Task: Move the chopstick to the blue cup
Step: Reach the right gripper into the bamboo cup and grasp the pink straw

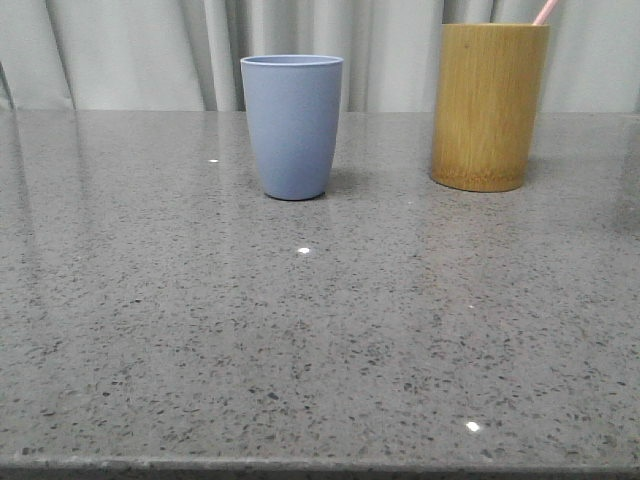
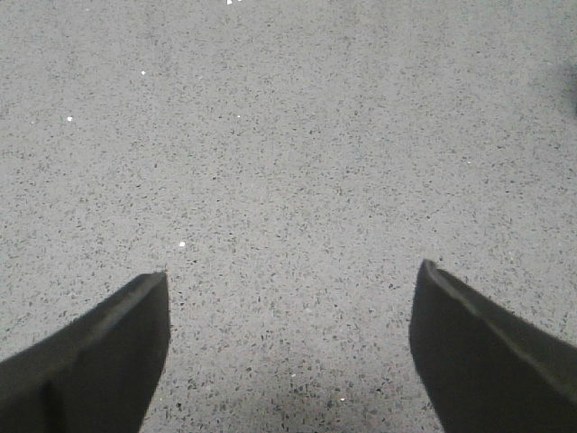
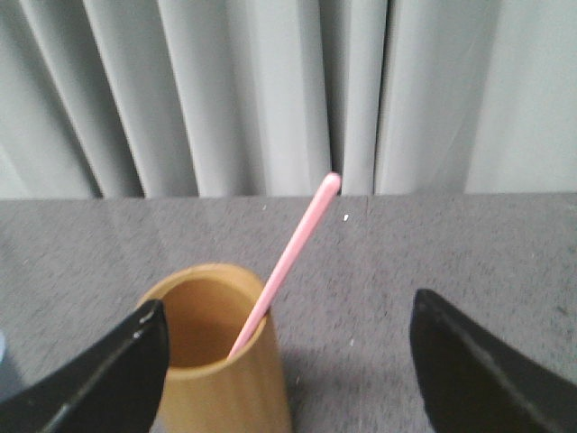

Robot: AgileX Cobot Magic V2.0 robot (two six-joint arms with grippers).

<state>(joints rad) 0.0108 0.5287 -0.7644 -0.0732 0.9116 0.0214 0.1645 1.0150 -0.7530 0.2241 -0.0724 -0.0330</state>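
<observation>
One pale pink chopstick [image 3: 287,271] stands in the bamboo holder [image 3: 216,361], leaning against its rim with the upper end well clear above it; whether a second stick is inside cannot be told. In the front view only its tip [image 1: 545,11] shows above the holder [image 1: 488,105]. The blue cup [image 1: 292,125] stands upright on the table [image 1: 320,330], well apart from the holder and to its left, apparently with nothing in it.

Right end effector [image 3: 288,361]: wide open, holding nothing, positioned near the holder with the stick between the lines of its fingers. Left end effector [image 2: 293,347]: wide open, holding nothing, over bare table.

Risks, as judged:
- The stick is very slender and tilted; a closure off its line may miss it or push it round the rim.
- A low approach could strike the holder's rim and tip or shift it.
- A loose grip may let the stick pivot, so that it catches the cup's rim and topples the cup.
</observation>
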